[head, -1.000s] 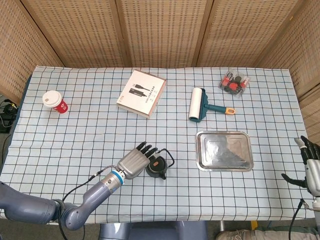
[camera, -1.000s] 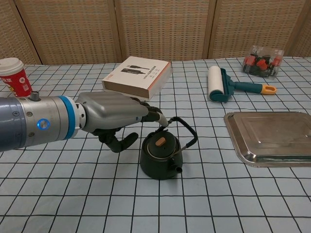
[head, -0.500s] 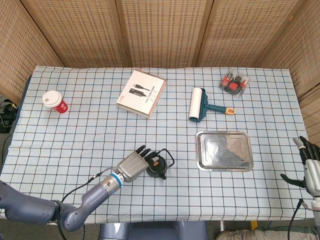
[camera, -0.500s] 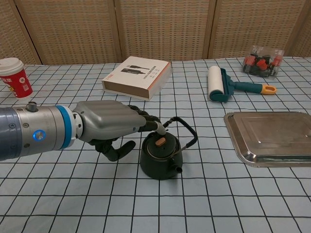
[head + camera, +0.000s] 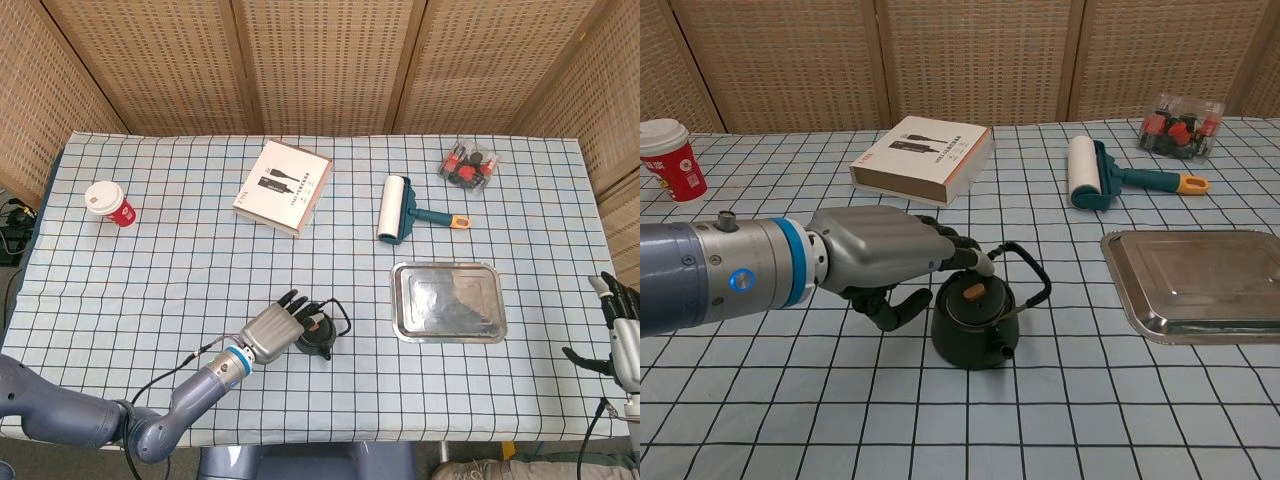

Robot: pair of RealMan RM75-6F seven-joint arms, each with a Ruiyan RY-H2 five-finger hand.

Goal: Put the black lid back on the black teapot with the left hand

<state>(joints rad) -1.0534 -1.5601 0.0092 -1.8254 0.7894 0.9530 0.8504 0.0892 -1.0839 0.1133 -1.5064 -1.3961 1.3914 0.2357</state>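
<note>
The black teapot (image 5: 320,341) (image 5: 976,328) stands on the checked cloth near the table's front, its wire handle tipped to the right. The black lid (image 5: 971,301) with a brown knob sits in the pot's mouth. My left hand (image 5: 273,331) (image 5: 886,256) is just left of the pot, palm down. Its fingers (image 5: 962,252) reach over the lid's left rim and hold nothing; the thumb curls underneath beside the pot's wall. I cannot tell whether the fingertips touch the lid. My right hand (image 5: 623,338) hangs off the table's right front corner, fingers spread and empty.
A steel tray (image 5: 447,301) (image 5: 1200,285) lies right of the teapot. Farther back are a lint roller (image 5: 396,208), a brown-and-white box (image 5: 284,186), a pack of small bottles (image 5: 469,166) and a red paper cup (image 5: 110,203) at the far left.
My left hand's fingers have dropped lower and slid right, over the lid's rim. The teapot has shifted very slightly to the right. The right hand has stayed put.
</note>
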